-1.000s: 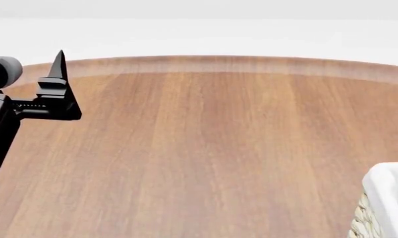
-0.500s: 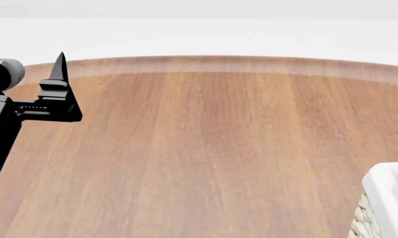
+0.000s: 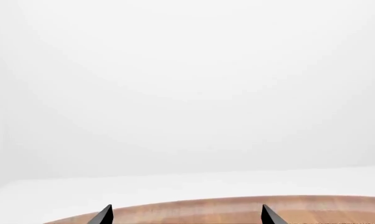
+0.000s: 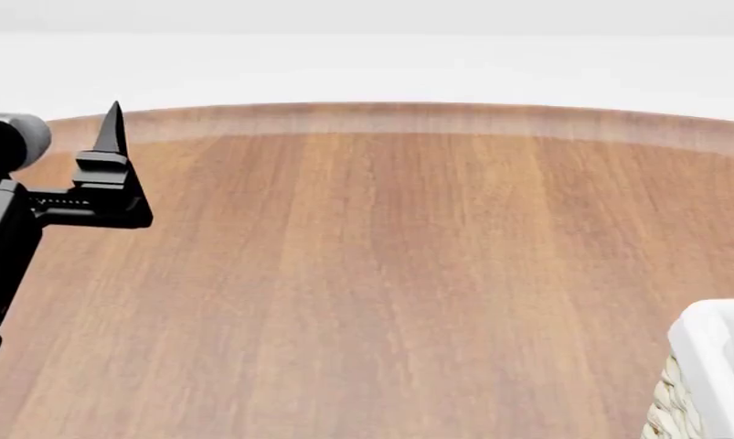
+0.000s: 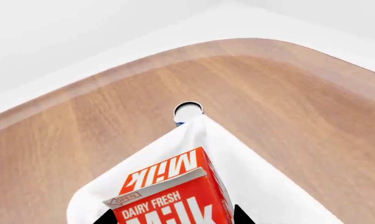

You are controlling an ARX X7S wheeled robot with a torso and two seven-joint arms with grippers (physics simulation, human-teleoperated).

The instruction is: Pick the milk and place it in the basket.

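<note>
- Milk carton sits in my right end effector; two dark finger tips flank its red gable top, so I read it as clamped on the carton, narrow grip.
- Right wrist view looks down past the carton: white cloth liner of the basket spreads directly under it. So carton is over the basket interior; can't tell whether it's touching the liner or not.
- Key relation: drop target lies straight below the right end effector, carton's long axis running along the end effector's approach line, top toward the cam. Next move, I judge, is lower + release, no sideways shift needed.
- Right arm is the only one near; left end effector is well apart, over the far-left part of the desk, fingers spread wide, holding nothing. Left wrist view agrees: two tips far apart, only desk edge between.
- Head view shows just a basket corner at lower right; carton + right arm out of that frame.
- Text readable on carton: "Milk" (white on red, twice), "DAIRY FRESH", "OPEN" in an arrow on the gable flap.
- Small round blue-white thing on desk just beyond the basket's far corner; can't ID it.
</note>
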